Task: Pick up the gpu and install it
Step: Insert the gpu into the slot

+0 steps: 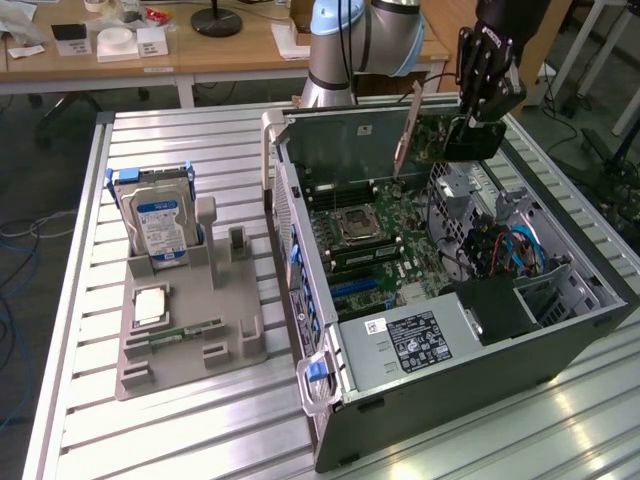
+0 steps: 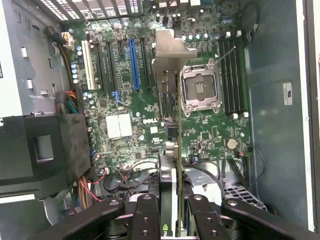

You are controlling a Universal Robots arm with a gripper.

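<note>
The gpu (image 2: 171, 130) was grasped edge-on in the gripper (image 2: 173, 215) and held above the motherboard (image 2: 120, 100) of the open computer case (image 1: 450, 390), seemingly so that its connector edge faced the slots.

we see the gpu (image 2: 176, 125) edge-on, thin card, grey metal bracket at its far end; pinched in the gripper (image 2: 170, 205), hanging above the motherboard (image 2: 125, 100), not seated

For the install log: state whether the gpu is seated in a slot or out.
Out. The claw grips the gpu edge-on above the motherboard; its bracket hangs over the board, in no slot.
</note>
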